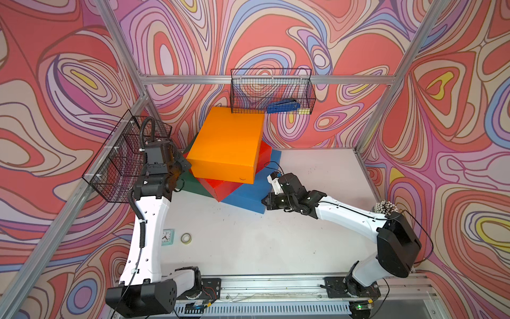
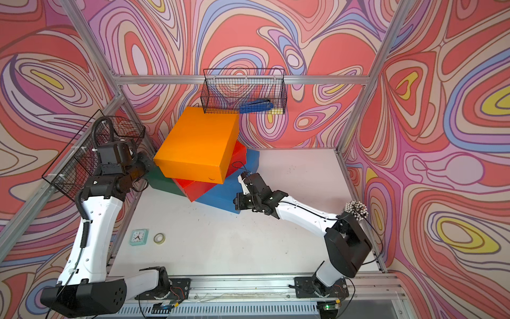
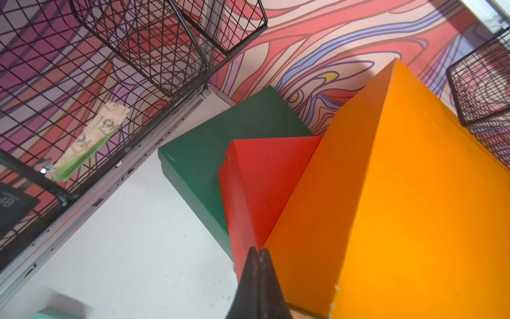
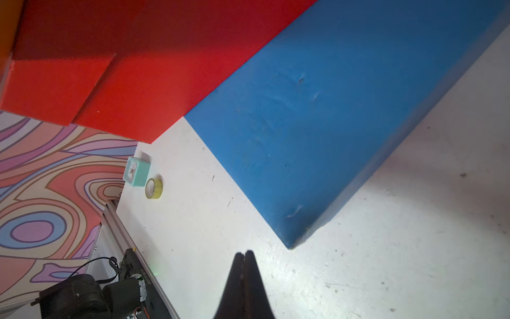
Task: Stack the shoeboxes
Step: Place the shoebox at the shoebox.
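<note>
Left wrist: closed tips at a skewed pile

Left gripper (image 3: 259, 250), jaws together and empty, sits at the red shoebox (image 3: 262, 176) corner under the orange shoebox (image 3: 400, 193). The green shoebox (image 3: 220, 138) lies beneath. Right gripper (image 4: 244, 253), also closed, sits just off the blue shoebox (image 4: 317, 124) corner. Push slowly, low on the walls, to square the stack.

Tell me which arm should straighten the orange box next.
Left, probably: the left hand, shut, sits at the orange box's corner; the right hand, also shut, is low beside the blue box.

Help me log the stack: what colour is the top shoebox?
The top shoebox is plain orange, which shows best in a top view.
</note>
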You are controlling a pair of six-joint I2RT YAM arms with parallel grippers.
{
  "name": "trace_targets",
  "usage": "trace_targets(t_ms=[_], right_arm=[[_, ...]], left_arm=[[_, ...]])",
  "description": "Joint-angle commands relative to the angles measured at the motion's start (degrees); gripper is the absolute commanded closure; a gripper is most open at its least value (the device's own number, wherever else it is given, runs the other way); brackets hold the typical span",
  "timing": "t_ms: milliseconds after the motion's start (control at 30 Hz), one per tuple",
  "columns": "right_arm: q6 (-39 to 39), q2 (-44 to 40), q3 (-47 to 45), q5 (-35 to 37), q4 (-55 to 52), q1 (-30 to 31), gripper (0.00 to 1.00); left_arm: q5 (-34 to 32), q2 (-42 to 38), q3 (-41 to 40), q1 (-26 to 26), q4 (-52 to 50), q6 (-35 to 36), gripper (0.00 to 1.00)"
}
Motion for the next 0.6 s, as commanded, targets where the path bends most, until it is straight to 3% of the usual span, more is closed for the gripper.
trace_targets(t_ms=[0,333,567], right_arm=[[2.8,1.8,-1.8,-0.5,9.0,1.7,1.0],[12.4,10.3,-9.3,4.9,29.3,6.6,1.0],[13.4,6.0,-18.2,16.9,34.8,5.7,1.0]], left_arm=[[2.3,-2.8,-3.2,-0.1,-0.6,-2.0,1.0],[2.2,-6.8,-9.0,-0.1,-2.1,-2.3,1.0],[1.7,-6.8,-9.6,-0.1,-2.3,-1.7,0.96]])
